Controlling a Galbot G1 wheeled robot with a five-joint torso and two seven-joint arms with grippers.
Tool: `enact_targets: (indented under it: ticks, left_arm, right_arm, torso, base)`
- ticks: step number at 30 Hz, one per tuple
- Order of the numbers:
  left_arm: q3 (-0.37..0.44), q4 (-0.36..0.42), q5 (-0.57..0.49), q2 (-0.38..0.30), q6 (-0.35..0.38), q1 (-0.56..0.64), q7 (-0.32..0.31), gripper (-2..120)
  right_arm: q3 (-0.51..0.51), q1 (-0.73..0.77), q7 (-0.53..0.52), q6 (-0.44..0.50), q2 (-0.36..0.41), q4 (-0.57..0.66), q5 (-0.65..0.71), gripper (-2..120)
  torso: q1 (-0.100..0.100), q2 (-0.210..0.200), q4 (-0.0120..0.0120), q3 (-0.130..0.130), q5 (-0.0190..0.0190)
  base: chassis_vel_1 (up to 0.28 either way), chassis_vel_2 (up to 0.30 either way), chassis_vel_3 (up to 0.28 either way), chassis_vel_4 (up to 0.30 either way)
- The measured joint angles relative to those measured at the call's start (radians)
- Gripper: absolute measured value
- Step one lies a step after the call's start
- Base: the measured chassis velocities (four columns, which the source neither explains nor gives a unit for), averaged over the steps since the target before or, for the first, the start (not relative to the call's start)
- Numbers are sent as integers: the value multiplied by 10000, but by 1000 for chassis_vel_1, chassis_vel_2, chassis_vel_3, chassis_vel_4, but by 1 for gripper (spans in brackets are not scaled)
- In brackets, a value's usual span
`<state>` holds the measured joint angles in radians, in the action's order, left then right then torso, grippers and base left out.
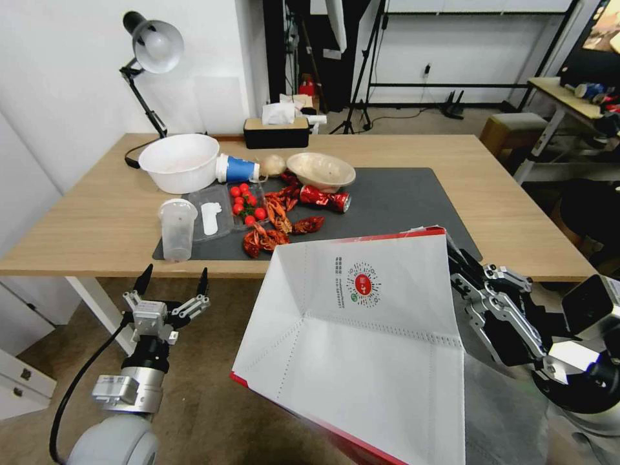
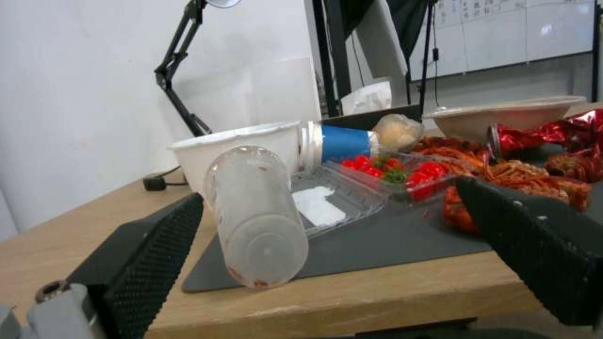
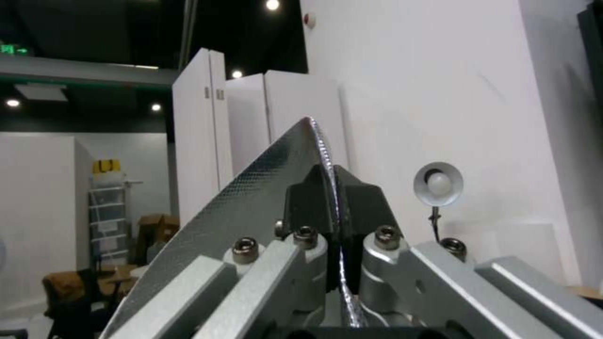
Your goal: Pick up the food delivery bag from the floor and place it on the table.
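While the right gripper [image 1: 462,261] pinches the boxy white foil-lined bag's [image 1: 361,336] wall, lift clear of the light-wood table's [image 1: 97,219] near edge; left gripper [image 1: 172,284] gapes idle.

table: light-wood top [image 1: 97,219], its near edge just ahead of your left gripper [image 1: 172,284].
mat: dark grey [image 1: 394,200], flat on the table.
plastic cup: on its side, nearest your left gripper.
white bowl: [image 1: 179,161] beyond the cup.
lamp: [image 1: 152,58] far corner.
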<state>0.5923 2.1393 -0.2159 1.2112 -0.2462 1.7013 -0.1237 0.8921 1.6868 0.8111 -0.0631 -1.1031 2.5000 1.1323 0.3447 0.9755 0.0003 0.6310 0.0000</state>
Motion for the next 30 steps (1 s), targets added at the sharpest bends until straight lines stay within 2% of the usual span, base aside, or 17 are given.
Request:
enact_targets:
  ticks: [6,16,26,27,30]
  left_arm:
    - [58,24,41,4,-11,62,-74,100]
    - [-67,36,266,123,-53,123,-205,100]
    - [-89,214,386,165,-86,206,-218,100]
    - [-89,214,386,165,-86,206,-218,100]
    - [-119,259,449,206,-88,232,-219,100]
  right_arm:
    - [91,-250,-1100,99,439,0,464,0]
    - [64,-628,-2665,582,713,0,825,0]
    - [139,-1968,-5127,816,1421,0,1831,0]
    - [139,-1968,-5127,816,1421,0,1831,0]
    - [196,-2514,-5799,843,1843,1,2155,0]
  torso:
    - [-11,-25,2,-13,1]
    - [-21,-47,0,-26,1]
    - [-28,-65,1,-35,3]
    - [-28,-65,1,-35,3]
    - [-29,-68,1,-38,1]
  base:
    - [0,0,0,0]
    - [0,0,0,0]
    - [0,0,0,0]
    - [0,0,0,0]
    - [0,0,0,0]
